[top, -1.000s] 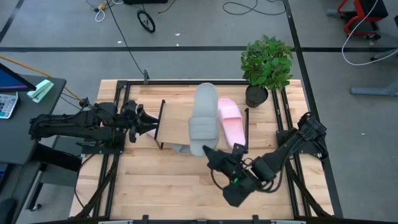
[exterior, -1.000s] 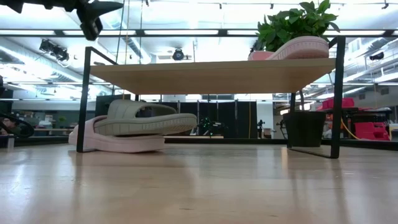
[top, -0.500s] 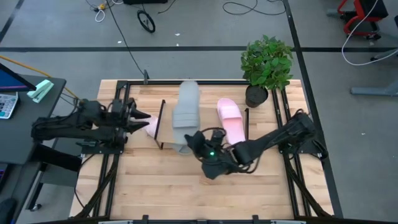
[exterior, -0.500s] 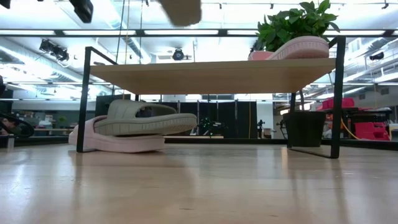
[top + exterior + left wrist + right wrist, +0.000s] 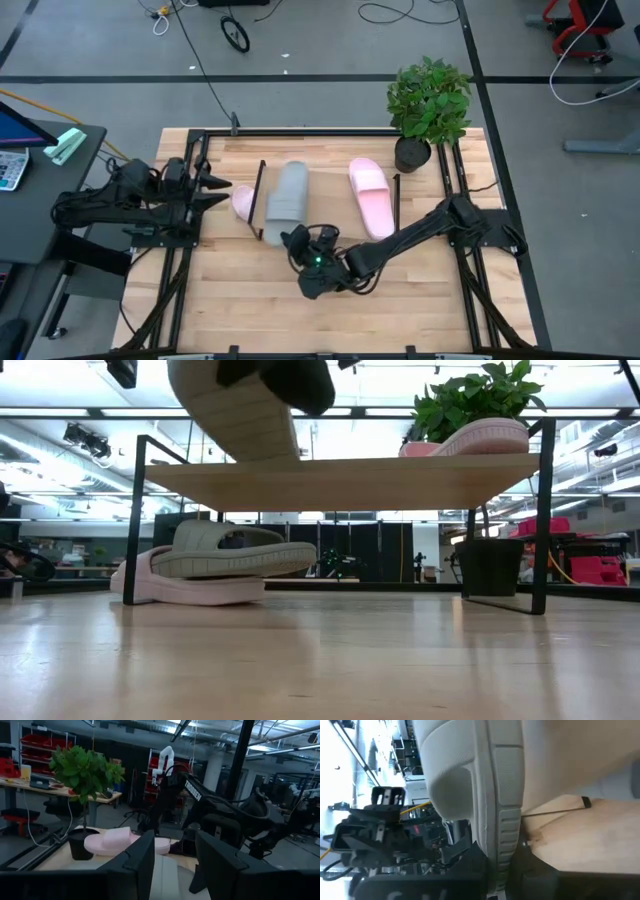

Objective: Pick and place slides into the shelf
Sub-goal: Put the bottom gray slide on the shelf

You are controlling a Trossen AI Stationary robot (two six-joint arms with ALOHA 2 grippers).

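The right gripper (image 5: 297,240) is extended over the left part of the low rack with a flat light-wood board and thin black metal end frames (image 5: 325,205). Its jaws are clenched on the toe end of a pale grey soft slide with a wide strap (image 5: 287,192), which it holds tilted over the board. In the low view this held grey slide (image 5: 240,410) hangs tilted above the board's left part, its lower end reaching down to the board, with its ribbed sole facing the camera.

A light pink slide (image 5: 371,196) lies on the right part of the board, near the potted green plant in a black pot (image 5: 428,105) that stands at the far right corner of the wooden tabletop (image 5: 250,300).

Under the shelf, at its left end, the second pale grey slide (image 5: 232,550) rests on top of the second light pink slide (image 5: 185,587), which lies on the tabletop. In the high view the toe of that lower pink slide (image 5: 243,203) protrudes beyond the left end frame.

The left gripper (image 5: 222,187) is positioned just left of the shelf, with its jaws released and holding nothing.
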